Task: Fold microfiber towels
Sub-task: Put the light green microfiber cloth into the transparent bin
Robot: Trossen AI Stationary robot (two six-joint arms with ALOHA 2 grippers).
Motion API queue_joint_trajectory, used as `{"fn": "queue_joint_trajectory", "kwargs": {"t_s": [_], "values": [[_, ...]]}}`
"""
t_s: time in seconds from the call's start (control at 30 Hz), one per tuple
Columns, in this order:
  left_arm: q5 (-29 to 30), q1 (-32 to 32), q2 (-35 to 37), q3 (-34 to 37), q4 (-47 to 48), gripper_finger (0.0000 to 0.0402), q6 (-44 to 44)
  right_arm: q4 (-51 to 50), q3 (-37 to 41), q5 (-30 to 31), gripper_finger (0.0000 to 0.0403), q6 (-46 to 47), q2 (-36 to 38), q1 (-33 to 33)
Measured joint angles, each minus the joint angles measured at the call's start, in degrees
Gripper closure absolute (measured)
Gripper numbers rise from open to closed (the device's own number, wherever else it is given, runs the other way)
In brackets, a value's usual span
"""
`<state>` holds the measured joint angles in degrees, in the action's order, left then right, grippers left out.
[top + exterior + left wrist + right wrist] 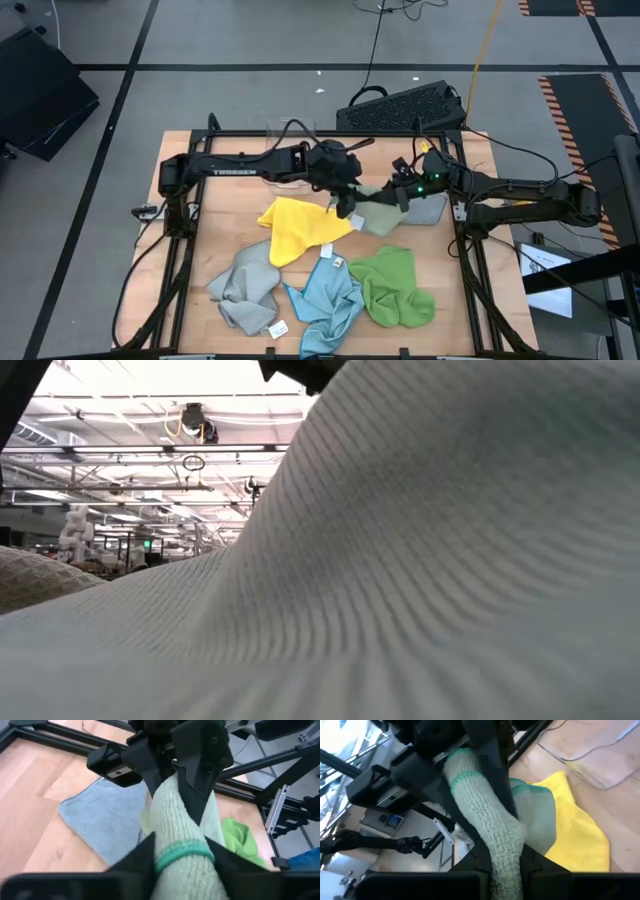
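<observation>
towel-folding in mid-pinch: the pale green towel (378, 214) hangs bunched between two grippers near the table's far edge, a little toward its right side. the left gripper (177, 851) is clamped on one end of the roll, as its own wrist view shows, and the right gripper (502, 851) is clamped on the other, the two tools almost nose to nose. the cloth's long axis runs straight from one gripper to the other, so the next move probably turns on drawing the ends apart to spread it, or bringing an edge across. both arms are equally close to it; neither has a free hand for the rest.

a grey towel (428, 209) lies flat beside the held one, toward the far right corner of the wooden table (195, 258). the yellow towel (295, 228) sits near the centre, just beside the pinched cloth. along the near edge lie a second grey towel (245, 290), the light blue towel (328, 300) and the bright green towel (395, 288), all rumpled and touching. cloth fills the low view.

beyond the table, a dark floor with taped lines, a bulky black object (405, 105) and trailing cables.
</observation>
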<state>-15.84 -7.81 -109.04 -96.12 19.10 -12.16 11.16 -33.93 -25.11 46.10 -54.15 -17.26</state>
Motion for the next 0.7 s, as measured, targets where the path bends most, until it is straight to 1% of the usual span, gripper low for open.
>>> {"fn": "queue_joint_trajectory", "kwargs": {"t_s": [0.1, 0.13, 0.23, 0.3, 0.37, 0.5, 0.63, 0.7], "values": [[-1.8, 0.0, 0.08, 0.0, 0.24, 0.0367, 0.0, 0.52, 0.06, -1.54, 0.038, -0.3, -0.04, -0.02], [-2.37, -0.03, 0.08, 0.0, 0.24, 0.0378, -0.09, 0.58, 0.06, -2.2, 0.038, -0.31, -0.04, -0.02], [-3.93, -0.45, 0.08, 0.0, 0.22, 0.0378, -1.04, 0.92, 0.06, -3.16, 0.0375, -0.56, -0.04, -0.02], [-4.3, -0.58, 0.08, -0.02, 0.18, 0.0371, -1.86, 1.05, 0.06, -3.06, 0.0359, -0.43, 0.13, -0.06], [-4.82, -0.82, 0.24, -0.07, 0.26, 0.0368, -1.99, 0.97, 0.06, -3.08, 0.0331, -0.51, 0.48, -0.09], [-6.03, -2.01, 1.5, 0.04, 2.06, 0.0379, -2.97, -0.29, -0.2, -3.18, 0.0256, -0.06, 2.24, -1.04], [-6.27, -4.32, 3.07, 0.11, 5.58, 0.0379, -3.07, -2.81, -0.14, -3.25, 0.0187, 0.6, 5.14, -3.69], [-6.46, -5.71, 4.11, 0.11, 8.4, 0.0379, -3.1, -2.71, -0.16, -3.23, 0.0162, 0.62, 7.11, -5.79]]}}
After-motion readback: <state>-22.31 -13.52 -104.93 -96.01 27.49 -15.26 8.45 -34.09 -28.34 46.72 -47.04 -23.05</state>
